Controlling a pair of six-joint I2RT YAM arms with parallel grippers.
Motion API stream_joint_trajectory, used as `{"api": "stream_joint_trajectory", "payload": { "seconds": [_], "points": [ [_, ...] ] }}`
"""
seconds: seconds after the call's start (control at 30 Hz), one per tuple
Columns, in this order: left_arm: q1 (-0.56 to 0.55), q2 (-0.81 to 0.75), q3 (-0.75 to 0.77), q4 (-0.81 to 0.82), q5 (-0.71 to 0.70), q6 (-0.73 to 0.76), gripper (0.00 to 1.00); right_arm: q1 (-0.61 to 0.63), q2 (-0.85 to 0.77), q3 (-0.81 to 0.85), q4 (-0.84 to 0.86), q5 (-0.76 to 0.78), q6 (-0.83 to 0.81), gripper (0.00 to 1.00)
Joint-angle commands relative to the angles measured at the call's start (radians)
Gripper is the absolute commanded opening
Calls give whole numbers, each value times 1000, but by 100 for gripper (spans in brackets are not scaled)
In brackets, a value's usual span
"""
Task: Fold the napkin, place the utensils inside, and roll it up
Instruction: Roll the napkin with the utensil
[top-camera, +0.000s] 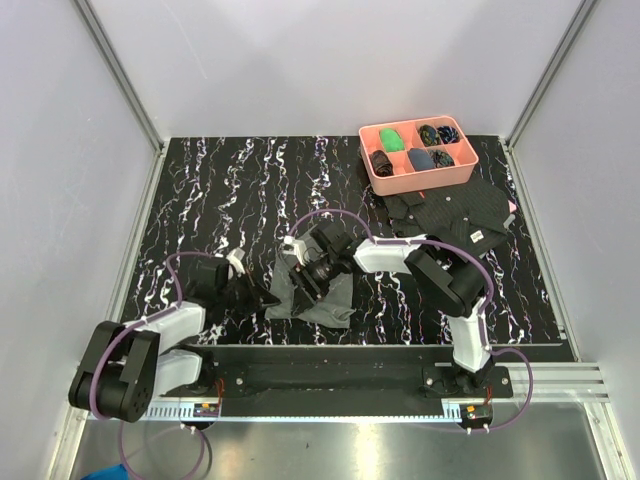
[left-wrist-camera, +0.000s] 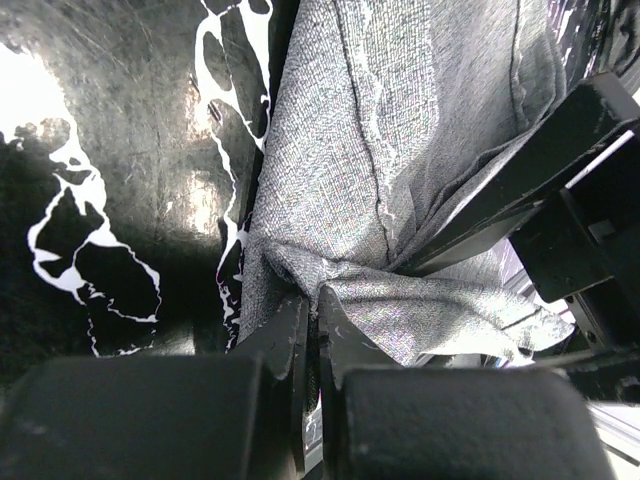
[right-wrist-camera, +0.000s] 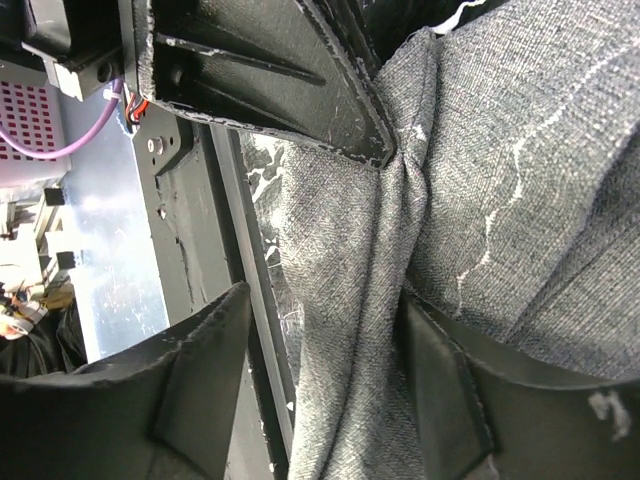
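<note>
The napkin (top-camera: 325, 300) lies crumpled on the counter (top-camera: 200, 200), just below the centre of the top view, between the two arms. It is bunched rather than flat, so it has no clear heading. Its longer run goes roughly from upper left to lower right of that frame, with one drawn-out tip reaching left. In the left wrist view the grey weave (left-wrist-camera: 400, 150) fills the upper middle, and a pale stitched seam runs down it from the top edge.

No writing shows on the napkin. The black patterned cloth (top-camera: 455, 215) at the upper right of the top view carries a white tag (top-camera: 478, 238), whose print is too small to read. Behind it stands a pink tray (top-camera: 372, 168) of small dark and green items.

The left fingers (left-wrist-camera: 285, 340) are pressed together on a gathered corner of the napkin at the lower middle of the left wrist view. The cloth fans up and to the right from that pinch. The right fingers (right-wrist-camera: 200, 370) stand well apart at the bottom of the right wrist view. A twisted fold of the napkin (right-wrist-camera: 350, 300) runs down between them, lying against the right-hand one. At the top of that frame, the left arm's finger tip bites the same fold.
</note>
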Motion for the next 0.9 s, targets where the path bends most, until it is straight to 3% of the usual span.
{"api": "stream_joint_trajectory", "payload": {
  "seconds": [0.0,0.3,0.63,0.87],
  "points": [
    [-3,33,43,-112,-1,46,0,-14,-32,9,-55,145,-15,71],
    [-3,67,96,-222,2,92,0,-41,-22,17,-54,181,2,80],
    [-3,162,174,-294,10,135,0,-38,-267,-8,-66,313,-86,83],
    [-3,208,214,-343,8,161,0,116,-364,-57,-104,566,-207,84]
  ]
}}
